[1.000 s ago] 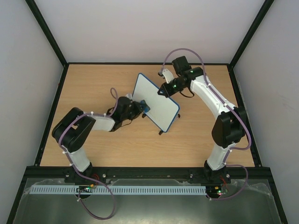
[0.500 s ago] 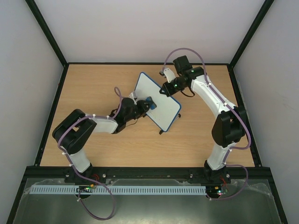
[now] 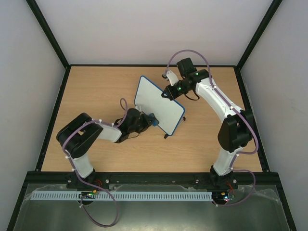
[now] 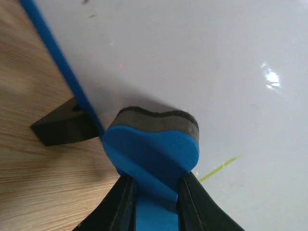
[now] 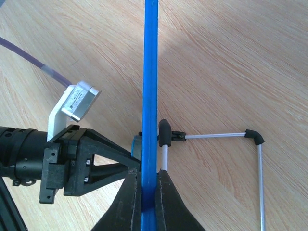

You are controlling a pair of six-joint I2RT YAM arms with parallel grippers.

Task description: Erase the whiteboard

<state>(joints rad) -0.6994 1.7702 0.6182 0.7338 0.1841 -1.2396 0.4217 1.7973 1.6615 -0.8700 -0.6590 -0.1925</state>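
Note:
The whiteboard, white with a thin blue rim, stands tilted on the wooden table, one black foot showing below it. My right gripper is shut on its top rim; in the right wrist view the blue rim runs edge-on between the jaws. My left gripper is shut on a blue-and-black eraser, pressed against the board's lower left part. In the left wrist view the eraser touches the white face beside the blue rim. A thin yellow-green line shows on the board.
The board's wire stand with black end caps reaches out behind it. Black frame posts and white walls bound the table. The left arm shows in the right wrist view.
My left gripper has slid the eraser down and a little left across the board toward its lower edge. The board has shifted slightly left. The right gripper keeps its hold.

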